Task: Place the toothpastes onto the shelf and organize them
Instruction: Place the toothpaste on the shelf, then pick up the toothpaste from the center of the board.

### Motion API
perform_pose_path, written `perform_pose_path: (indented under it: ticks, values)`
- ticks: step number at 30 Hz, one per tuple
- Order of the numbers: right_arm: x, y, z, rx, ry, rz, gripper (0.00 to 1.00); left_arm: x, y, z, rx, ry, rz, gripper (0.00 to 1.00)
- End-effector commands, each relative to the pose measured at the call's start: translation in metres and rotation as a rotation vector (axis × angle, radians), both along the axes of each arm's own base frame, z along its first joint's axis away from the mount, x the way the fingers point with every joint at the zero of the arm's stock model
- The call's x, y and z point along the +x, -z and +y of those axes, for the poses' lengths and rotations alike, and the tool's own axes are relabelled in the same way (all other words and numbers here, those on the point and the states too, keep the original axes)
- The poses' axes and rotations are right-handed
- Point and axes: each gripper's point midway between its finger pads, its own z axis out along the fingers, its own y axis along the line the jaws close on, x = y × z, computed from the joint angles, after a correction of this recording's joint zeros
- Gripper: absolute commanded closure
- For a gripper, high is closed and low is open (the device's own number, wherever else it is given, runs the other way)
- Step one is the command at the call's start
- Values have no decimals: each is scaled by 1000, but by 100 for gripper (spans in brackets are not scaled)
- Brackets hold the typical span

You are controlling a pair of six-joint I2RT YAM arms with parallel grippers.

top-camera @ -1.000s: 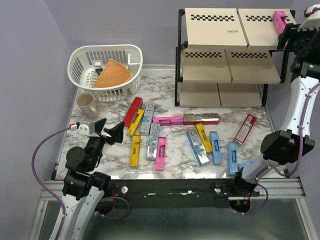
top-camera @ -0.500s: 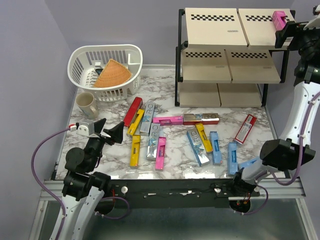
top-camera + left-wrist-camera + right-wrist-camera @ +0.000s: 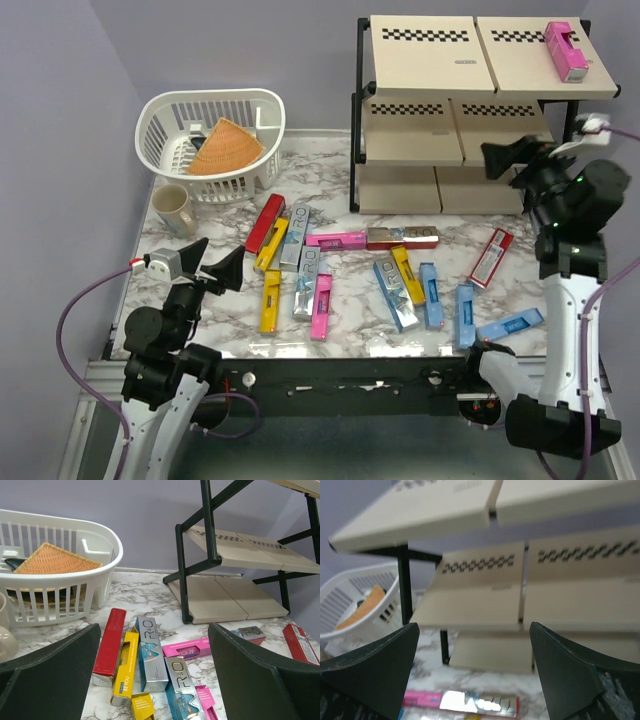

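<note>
L pincer (image 3: pixel 214 262) spread, empty, raised at near-left table (image 3: pixel 352 292) edge. R pincer (image 3: pixel 512 165) spread, empty, up before shelf (image 3: pixel 420 58) mid tier, right end. Toothpastes (image 3: pixel 303 268) strewn mid-table, one blue carton (image 3: pixel 510 325) by near-right edge. Bare marble btwn basket (image 3: pixel 210 97) & shelf. Pink carton (image 3: pixel 566 50) on top tier, near right edge.

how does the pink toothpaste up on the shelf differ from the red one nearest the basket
The pink toothpaste lies on the shelf's top tier, alone; the red toothpaste lies on the table, right beside a yellow carton. The pink toothpaste is placed; the red toothpaste is not yet. Both are slim cartons lying flat.
</note>
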Motion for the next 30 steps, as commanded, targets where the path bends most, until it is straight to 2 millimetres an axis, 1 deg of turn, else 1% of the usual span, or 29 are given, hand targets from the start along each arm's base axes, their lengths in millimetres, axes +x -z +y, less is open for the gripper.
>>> perform_pose_path:
  ticks: [1, 2, 3, 4, 5, 7, 8, 9, 10, 11, 12, 13, 14, 16, 17, 18, 19, 20, 21, 22, 23, 24, 25, 26, 27, 28, 29, 30]
  values:
    - [-19, 98, 44, 147, -45, 161, 0, -11, -11, -3, -6, 33, -39, 1]
    - [-25, 136, 63, 163, -90, 230, 0, -12, -11, -3, -9, 35, -43, 1]
    - [-30, 156, 70, 184, -97, 261, 0, -12, -11, -3, -9, 35, -43, 1]
    - [-39, 164, 78, 197, -114, 261, 0, -12, -12, -3, -12, 36, -43, 1]
    - [-46, 202, 94, 204, -153, 327, 0, -13, -13, -3, -12, 35, -48, 1]
    - [-55, 228, 110, 222, -191, 373, 0, -13, -13, -2, -14, 33, -47, 1]
    - [-63, 245, 128, 209, -248, 412, 0, -12, -12, -3, -12, 33, -41, 1]
    - [-69, 271, 135, 203, -255, 473, 0, -12, -12, -3, -11, 34, -39, 1]
    - [-76, 285, 144, 192, -274, 510, 0, -12, -12, -3, -13, 33, -38, 1]
    - [-87, 298, 166, 169, -338, 545, 0, -11, -11, -3, -10, 33, -32, 1]
    - [-95, 319, 170, 170, -324, 588, 0, -10, -10, -3, -9, 32, -28, 1]
    - [-101, 325, 179, 171, -344, 600, 0, -11, -11, -3, -8, 31, -30, 1]
    - [-113, 331, 200, 160, -408, 608, 0, -10, -9, -3, -9, 30, -23, 1]
    - [-124, 349, 212, 159, -401, 659, 0, -8, -9, 0, -9, 15, -18, 1]
    - [-139, 352, 231, 135, -460, 673, 0, -7, -7, 0, -10, 14, -11, 1]
    - [-142, 370, 234, 107, -421, 723, 0, -6, -7, 1, -10, 5, -11, 1]
    - [-145, 368, 246, 93, -435, 724, 0, -5, -7, 1, -10, 6, -8, 1]
    - [-165, 372, 265, 45, -495, 747, 0, -5, -6, 1, -10, 4, -6, 1]
    - [-169, 390, 269, -4, -448, 793, 0, -5, -6, 2, -12, 3, -6, 1]
    - [-175, 391, 280, -26, -460, 801, 0, -4, -6, 2, -11, 2, -3, 1]
    - [-191, 385, 302, -60, -513, 803, 0, -4, -5, 2, -12, 2, -1, 1]
    - [-194, 383, 312, -56, -499, 807, 0, -4, -5, 2, -10, 2, 0, 1]
    - [-200, 398, 319, -100, -491, 840, 0, -4, -5, 3, -10, -3, 0, 1]
    - [-211, 399, 331, -115, -516, 843, 0, -3, -4, 2, -9, -1, 6, 1]
    - [-210, 390, 344, -107, -503, 838, 0, -3, -4, 3, -10, -4, 6, 1]
    - [-213, 403, 348, -154, -480, 854, 0, -3, -3, 3, -9, -4, 9, 1]
    - [-221, 405, 349, -197, -467, 860, 0, -3, -3, 2, -8, -3, 11, 1]
    - [-214, 393, 361, -187, -433, 824, 0, -3, -3, 2, -8, 0, 12, 1]
